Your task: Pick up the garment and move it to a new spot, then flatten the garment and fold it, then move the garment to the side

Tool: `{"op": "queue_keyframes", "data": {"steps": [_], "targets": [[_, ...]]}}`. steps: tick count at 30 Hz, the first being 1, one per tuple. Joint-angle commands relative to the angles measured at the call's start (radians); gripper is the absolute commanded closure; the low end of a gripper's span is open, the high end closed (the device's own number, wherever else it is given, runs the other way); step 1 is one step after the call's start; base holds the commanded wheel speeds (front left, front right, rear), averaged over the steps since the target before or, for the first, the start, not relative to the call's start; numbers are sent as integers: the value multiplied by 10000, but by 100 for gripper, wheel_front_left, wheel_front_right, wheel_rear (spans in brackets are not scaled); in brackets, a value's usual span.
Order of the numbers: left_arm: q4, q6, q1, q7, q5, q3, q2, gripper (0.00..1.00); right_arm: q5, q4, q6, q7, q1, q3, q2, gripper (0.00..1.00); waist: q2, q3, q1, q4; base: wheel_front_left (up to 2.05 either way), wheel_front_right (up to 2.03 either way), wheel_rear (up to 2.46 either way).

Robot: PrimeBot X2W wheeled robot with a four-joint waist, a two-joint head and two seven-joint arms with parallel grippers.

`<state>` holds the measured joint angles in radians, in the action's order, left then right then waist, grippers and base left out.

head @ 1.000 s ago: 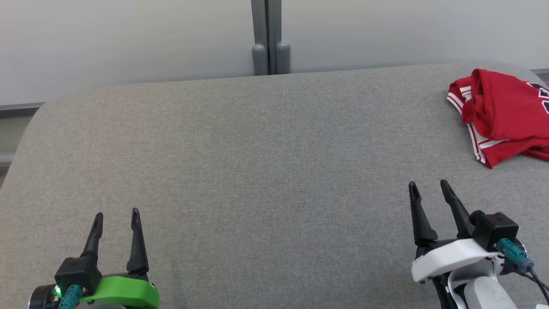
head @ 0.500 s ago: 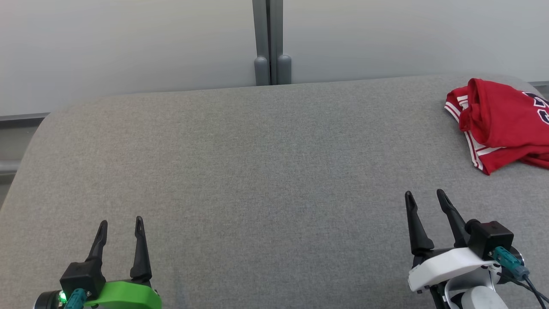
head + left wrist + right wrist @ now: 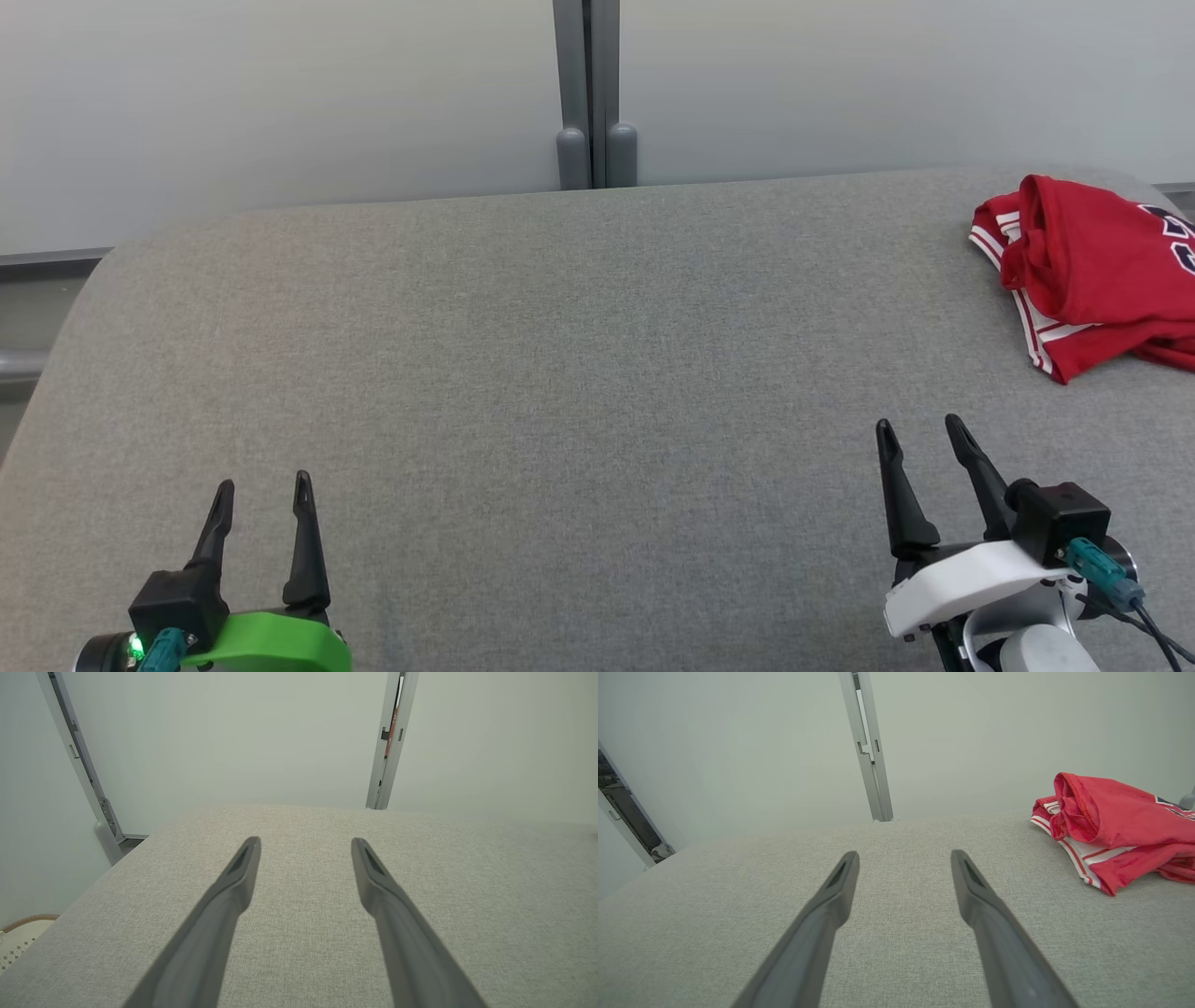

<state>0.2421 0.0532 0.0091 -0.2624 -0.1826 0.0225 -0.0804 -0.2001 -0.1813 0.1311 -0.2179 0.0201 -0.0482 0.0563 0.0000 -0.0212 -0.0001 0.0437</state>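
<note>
Grey padded table (image 3: pixel 560 373) under my arms, red garment (image 3: pixel 1092 271) folded far right, left gripper (image 3: pixel 263 485) and right gripper (image 3: pixel 920 431) both spread wide, holding nothing.

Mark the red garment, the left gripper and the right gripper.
red garment (image 3: pixel 1092 271), head view, middle of the folded red cloth.
left gripper (image 3: pixel 263 482), head view, midway between its fingertips.
right gripper (image 3: pixel 917 425), head view, midway between its fingertips.

You get only part of the garment (image 3: pixel 1088 271): the head view's right edge cuts it off, and its dark print (image 3: pixel 1182 245) runs out of frame, unreadable. The bottom edge crops the green mount (image 3: pixel 271 639) of the left end effector (image 3: pixel 263 483). A pale perforated object (image 3: pixel 18 940) in the left wrist view's corner is cropped beyond telling.
</note>
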Motion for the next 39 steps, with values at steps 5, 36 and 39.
{"op": "queue_keyframes", "data": {"steps": [5,36,39], "targets": [[-8,2,87,-28,-99,-36,-74,0,70,-42,-7,-18,-116,-6,-10,0,0,-7,1,9,0,0,0],[242,193,-265,987,-3580,214,139,100,-3468,-533,-1,759,93,293,-31,100,0,9,1,-41,0,0,0],[228,216,-307,1104,-4037,243,145,100,-3929,-535,-1,863,129,345,-26,100,0,15,1,-51,0,0,0]]}}
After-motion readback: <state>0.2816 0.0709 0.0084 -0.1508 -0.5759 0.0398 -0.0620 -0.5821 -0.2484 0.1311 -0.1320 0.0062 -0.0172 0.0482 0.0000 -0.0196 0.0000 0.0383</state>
